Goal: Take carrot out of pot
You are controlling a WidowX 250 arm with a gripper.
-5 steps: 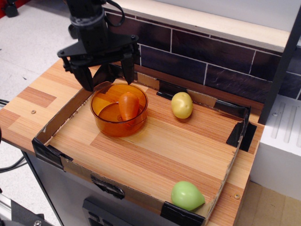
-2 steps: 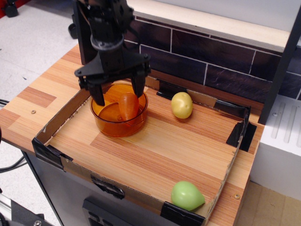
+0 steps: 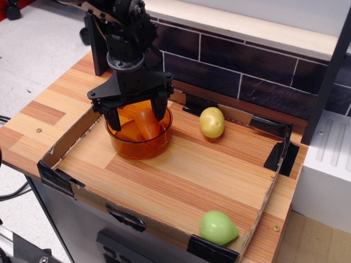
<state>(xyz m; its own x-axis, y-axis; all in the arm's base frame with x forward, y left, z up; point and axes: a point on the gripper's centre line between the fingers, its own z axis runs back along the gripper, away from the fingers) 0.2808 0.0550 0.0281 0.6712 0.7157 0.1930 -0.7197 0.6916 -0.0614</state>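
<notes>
So the black arm comes down from the upper left of the frame, pointing pretty much straight down, and its gripper (image 3: pixel 136 113) sits right over the pot (image 3: pixel 131 147). The jaws are spread wide, one finger dipping at the left inner wall of the pot and the other just right of the carrot (image 3: pixel 147 124). Nothing is clamped, there's clear air between each finger and the carrot as far as I can see.

The carrot is in the pot, leaning tilted with its blunt tip toward the lower right, between the two fingers.

Compared to a second ago the gripper has shifted right and dropped lower. Back then it was hovering over the pot's upper-left rim; now the fingers straddle the carrot. The last fraction of a second was only a small drop. The carrot has tipped into a tilt; the pot hasn't budged.

Around it: the pot sits in the upper left part of a shallow cardboard tray (image 3: pixel 63 179) with black taped corners, on the wooden counter (image 3: pixel 44 112). A yellow egg-shaped fruit (image 3: pixel 211 122) lies to the right of the pot, apart from it. A light-green pear-shaped fruit (image 3: pixel 218 228) is way down in the lower right corner of the tray. Dark brick wall (image 3: pixel 247 66) behind it all. Neither fruit crowds the gripper.
</notes>
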